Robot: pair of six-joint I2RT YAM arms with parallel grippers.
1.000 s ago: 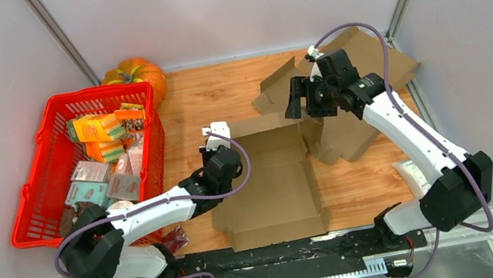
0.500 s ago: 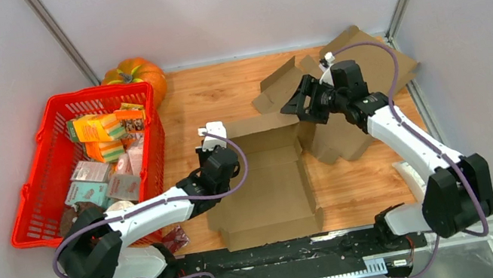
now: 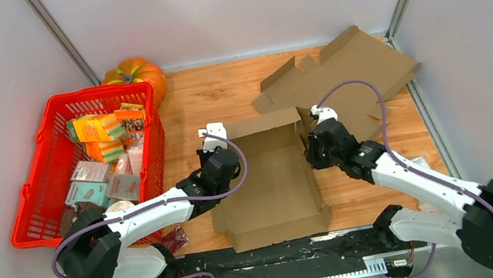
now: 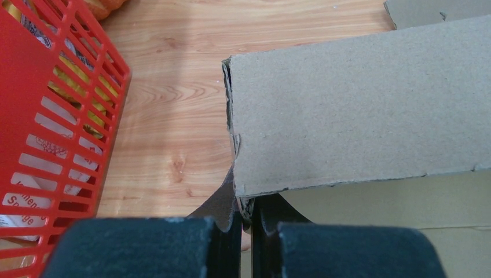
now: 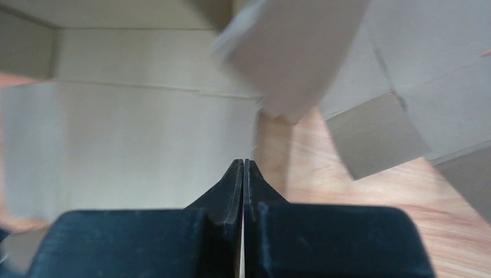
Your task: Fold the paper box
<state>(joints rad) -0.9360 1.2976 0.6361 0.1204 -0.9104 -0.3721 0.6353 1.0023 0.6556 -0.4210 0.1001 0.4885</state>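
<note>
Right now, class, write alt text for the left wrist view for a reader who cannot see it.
The left gripper pinches the lower corner of a cardboard box wall above a wooden table. A red basket sits at the picture's left edge.

Half-folded paper box [image 3: 270,181] – plain brown corrugated card, nothing printed on it

It sits open side up on the wooden tabletop [image 3: 220,94], roughly in the middle. The far wall stands upright and the near edge is turned up too. The two sides look only partly raised, so it's more of a shallow tray. Close up, the far wall's left corner has a rough, ragged cut edge – can't tell if any tabs are tucked in.
</note>
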